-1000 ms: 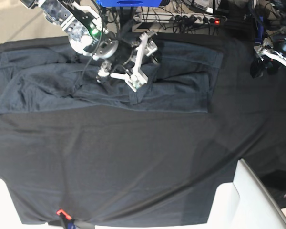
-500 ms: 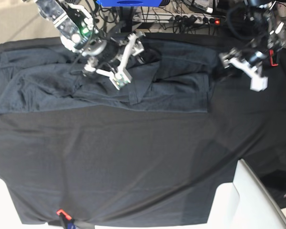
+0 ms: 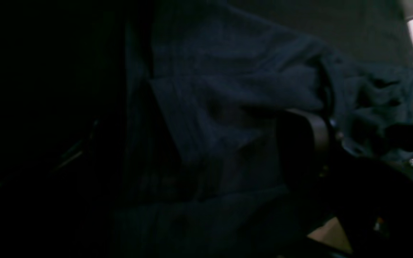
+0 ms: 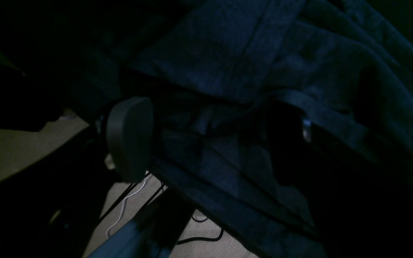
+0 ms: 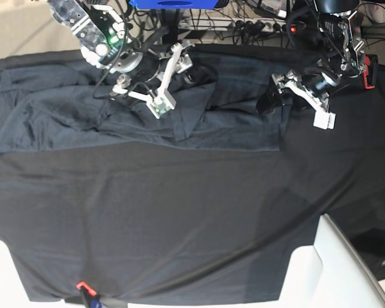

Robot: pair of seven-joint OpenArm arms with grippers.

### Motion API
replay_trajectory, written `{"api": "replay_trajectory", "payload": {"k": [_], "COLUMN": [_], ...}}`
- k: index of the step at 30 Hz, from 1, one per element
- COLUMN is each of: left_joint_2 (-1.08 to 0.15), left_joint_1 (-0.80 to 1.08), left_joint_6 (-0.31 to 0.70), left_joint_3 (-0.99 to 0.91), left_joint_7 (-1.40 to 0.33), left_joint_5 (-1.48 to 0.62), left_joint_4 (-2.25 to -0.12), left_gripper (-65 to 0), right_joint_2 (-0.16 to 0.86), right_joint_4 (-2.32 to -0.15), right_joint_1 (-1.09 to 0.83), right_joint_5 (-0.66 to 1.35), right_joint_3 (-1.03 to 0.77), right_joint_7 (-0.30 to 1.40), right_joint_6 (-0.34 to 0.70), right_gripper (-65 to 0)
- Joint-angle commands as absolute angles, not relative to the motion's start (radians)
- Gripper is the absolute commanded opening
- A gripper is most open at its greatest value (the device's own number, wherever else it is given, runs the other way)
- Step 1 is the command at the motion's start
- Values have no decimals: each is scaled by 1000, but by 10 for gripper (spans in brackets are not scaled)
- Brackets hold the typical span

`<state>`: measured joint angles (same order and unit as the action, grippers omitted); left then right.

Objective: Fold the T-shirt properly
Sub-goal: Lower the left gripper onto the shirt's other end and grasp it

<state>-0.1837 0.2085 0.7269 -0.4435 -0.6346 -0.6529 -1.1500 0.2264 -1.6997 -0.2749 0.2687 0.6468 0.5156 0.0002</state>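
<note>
your right gripper stood spread wide over the top middle of the shirt, its white fingers splayed and holding nothing; in the right wrist view one dark pad hung just beside a rumpled fold, with no cloth between the jaws. your left gripper was also spread and empty, hovering at the shirt's right edge, just off the hem. the left wrist view was too dark to show whether a pad touched the fabric. the shirt lay across the far side of the table, stretched sideways on the black cloth, roughly in a long band with bunched folds near the middle and a sleeve trailing toward the view's left. by the look of it, you were between grasps, lining up both arms for another fold rather than finishing one. the next move likely called for lowering each gripper onto a clean edge, pinching only the shirt layer and not the black cloth beneath, since the two are close in shade and easy to confuse.
</note>
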Motion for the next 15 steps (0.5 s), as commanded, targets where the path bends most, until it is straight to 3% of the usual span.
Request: {"api": "replay_trajectory", "payload": {"k": [1,5,11,15], "left_joint_2": [-174,-163,-160,-160], "left_joint_1": [213,209,203,208], "left_joint_6": [698,698,698,698], "left_joint_3": [-435,-383,-372,-375], "left_joint_7": [-720,-720,-720,-720], "left_joint_5": [-582,-582,-582,-582], "left_joint_4": [-1132,-1129,-1127,-1119], "left_gripper": [-51,-66,-332,-451], "right_joint_2": [223,223,223,223], "right_joint_4": [-1718,-1718,-1716,-1716], "right_joint_1": [-268,-268,-268,-265], "right_joint_5": [274,274,274,274], "right_joint_3": [644,644,644,644], "right_joint_7": [493,493,493,493], "right_joint_6": [7,7,7,7], "right_gripper": [-183,-183,-183,-183]}}
